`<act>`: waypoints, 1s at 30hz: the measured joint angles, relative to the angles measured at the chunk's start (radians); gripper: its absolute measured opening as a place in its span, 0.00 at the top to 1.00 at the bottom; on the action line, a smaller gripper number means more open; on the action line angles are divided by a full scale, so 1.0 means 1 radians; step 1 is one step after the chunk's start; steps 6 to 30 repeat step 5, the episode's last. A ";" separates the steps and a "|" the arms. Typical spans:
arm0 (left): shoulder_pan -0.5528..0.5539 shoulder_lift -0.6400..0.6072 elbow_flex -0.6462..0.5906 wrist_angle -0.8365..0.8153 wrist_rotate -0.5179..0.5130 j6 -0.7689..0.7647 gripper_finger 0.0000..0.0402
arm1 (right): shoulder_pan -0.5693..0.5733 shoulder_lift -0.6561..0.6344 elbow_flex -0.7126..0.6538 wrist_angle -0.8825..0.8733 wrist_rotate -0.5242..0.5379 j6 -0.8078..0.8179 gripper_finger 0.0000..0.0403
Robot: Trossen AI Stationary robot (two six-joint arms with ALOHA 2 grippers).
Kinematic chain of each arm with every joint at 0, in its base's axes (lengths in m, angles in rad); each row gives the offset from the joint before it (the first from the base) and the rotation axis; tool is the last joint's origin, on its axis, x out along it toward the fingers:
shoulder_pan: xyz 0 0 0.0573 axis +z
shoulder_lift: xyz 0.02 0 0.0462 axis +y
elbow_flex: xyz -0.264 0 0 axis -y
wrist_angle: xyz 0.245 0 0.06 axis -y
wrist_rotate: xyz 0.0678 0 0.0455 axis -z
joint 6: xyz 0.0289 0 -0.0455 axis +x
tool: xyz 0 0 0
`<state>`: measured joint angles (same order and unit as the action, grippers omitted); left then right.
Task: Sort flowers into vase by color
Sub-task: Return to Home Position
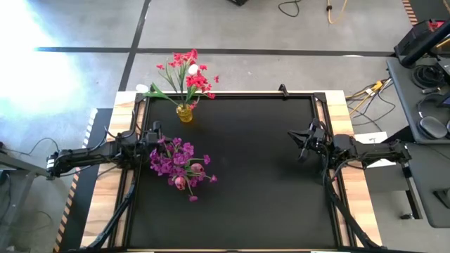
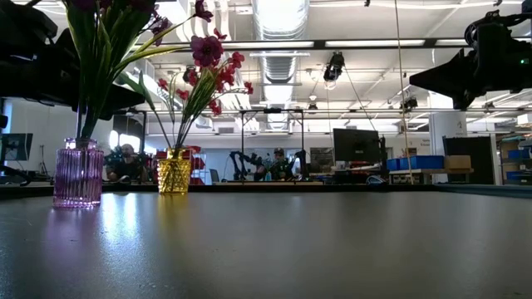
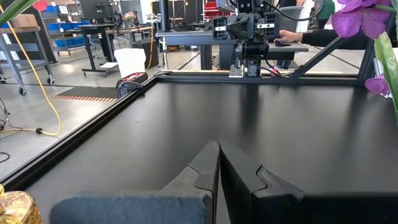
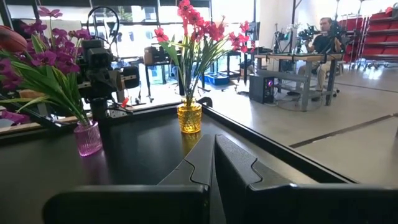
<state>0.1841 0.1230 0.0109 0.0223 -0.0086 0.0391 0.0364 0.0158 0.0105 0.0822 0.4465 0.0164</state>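
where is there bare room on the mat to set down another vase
The widest free patch is the middle of the black mat, between the purple flowers and the right gripper, running to the edge opposite the yellow vase. The left side is crowded: the left gripper, the violet vase and the yellow vase with red flowers stand close together.

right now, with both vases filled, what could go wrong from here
The shut left end effector sits close beside the purple flowers; moving off, it may snag a stem and tip the violet vase. The red flowers spread wide above the small yellow vase near the mat's edge; a bump might topple it. The right end effector sits across the mat, away from both.
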 joint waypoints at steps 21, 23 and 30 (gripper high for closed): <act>0.000 0.000 0.000 0.000 0.000 0.000 1.00 | 0.000 0.000 0.000 0.000 0.000 0.000 0.98; 0.000 0.000 0.000 0.000 0.000 0.000 1.00 | 0.000 0.000 0.000 0.000 0.000 0.000 0.98; 0.000 0.000 0.000 0.000 0.000 0.000 1.00 | 0.000 0.000 0.000 0.000 0.000 0.000 0.98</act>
